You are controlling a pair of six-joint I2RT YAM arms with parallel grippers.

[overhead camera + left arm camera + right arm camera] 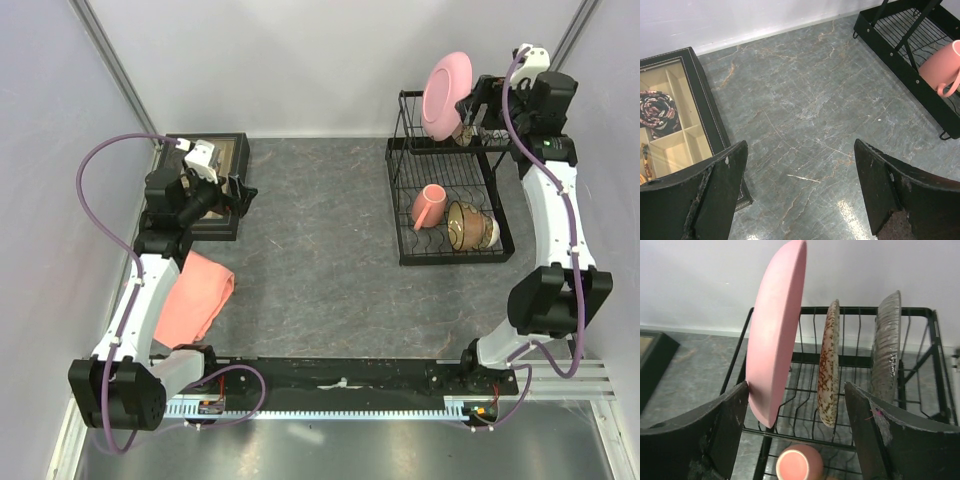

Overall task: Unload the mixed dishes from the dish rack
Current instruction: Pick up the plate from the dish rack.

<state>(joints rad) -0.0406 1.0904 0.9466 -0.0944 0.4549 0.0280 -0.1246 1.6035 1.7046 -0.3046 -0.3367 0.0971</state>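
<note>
The black wire dish rack [455, 259] stands at the back right. In its upper slots a large pink plate [447, 95] stands upright. Below lie a salmon-pink mug [428, 205] and an amber-brown bowl [468, 225]. My right gripper [476, 108] hovers open at the upper tier. In the right wrist view the pink plate [777, 330] and a speckled plate [828, 365] stand between the fingers of my right gripper [796, 387]; the pink plate's lower edge is against the left finger. The mug [800, 465] shows below. My left gripper [801, 145] is open over bare table.
A grey ribbed plate [887, 355] stands in the slot right of the speckled one. A dark tray [218, 170] of small items sits at the back left under the left arm, and a folded salmon cloth [195, 295] lies in front of it. The left wrist view catches the rack's corner [900, 70].
</note>
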